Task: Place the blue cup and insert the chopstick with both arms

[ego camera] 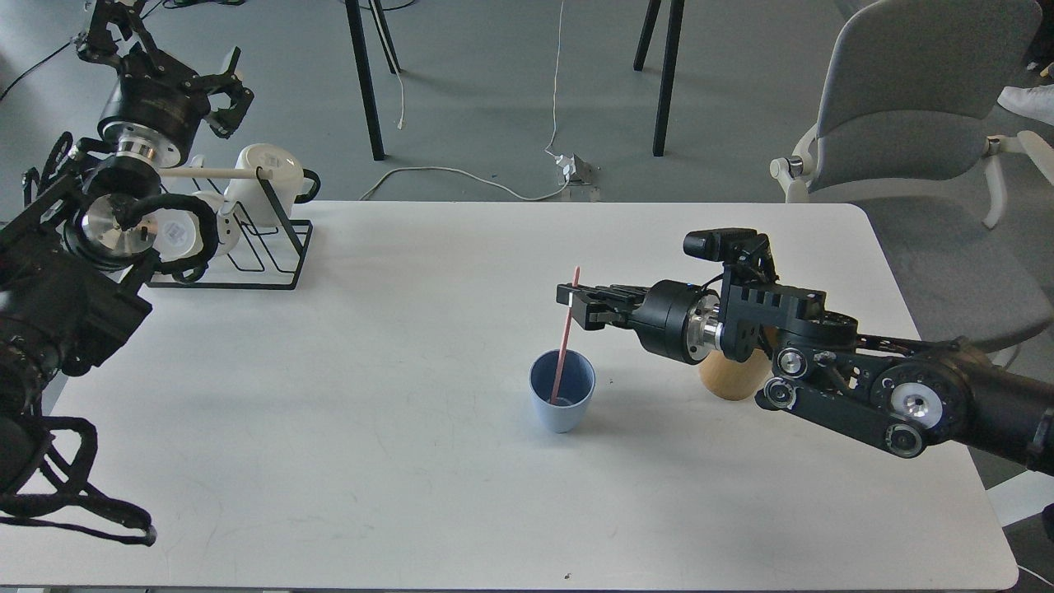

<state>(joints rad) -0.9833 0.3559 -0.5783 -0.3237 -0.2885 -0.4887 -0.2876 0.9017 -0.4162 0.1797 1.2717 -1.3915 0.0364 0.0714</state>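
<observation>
The light-blue cup [562,401] stands upright on the white table [370,461], right of the middle. The pink chopstick [564,346] stands in the cup with its lower end on the cup's bottom, leaning slightly right. My right gripper [573,303] comes in from the right, just above the cup, and is open around the chopstick near its top end. My left gripper [224,82] is raised at the far left above the mug rack, with its fingers spread and nothing in it.
The tan bamboo holder [729,380] stands right of the cup, mostly hidden behind my right arm. A black wire mug rack [263,247] with white mugs [268,185] and a pale wooden rod stands at the table's back left. A grey chair [914,115] is beyond the right edge.
</observation>
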